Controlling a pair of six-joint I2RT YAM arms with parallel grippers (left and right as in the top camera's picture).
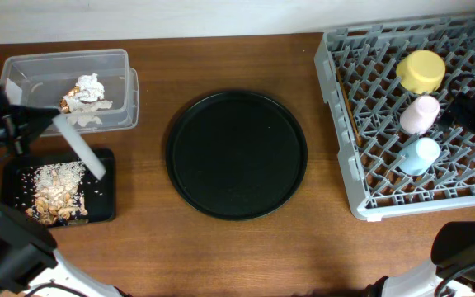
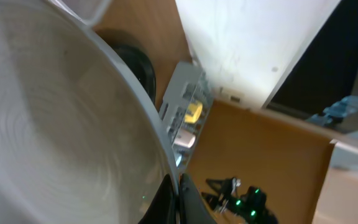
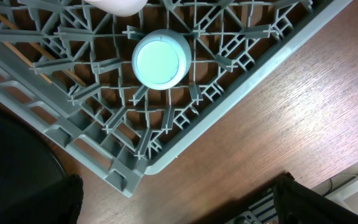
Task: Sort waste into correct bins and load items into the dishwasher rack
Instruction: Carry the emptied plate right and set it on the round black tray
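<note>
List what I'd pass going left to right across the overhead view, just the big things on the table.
clear tub → round black tray → dishwasher rack

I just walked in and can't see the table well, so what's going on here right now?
The left gripper is shut on the pale grey plate, holding it tilted over the shallow black tray, where food scraps lie. The napkin and wrapper are in the clear tub. The yellow bowl, pink cup and light-blue cup sit in the dishwasher rack. The right gripper hangs open by the rack's corner, near the light-blue cup.
</note>
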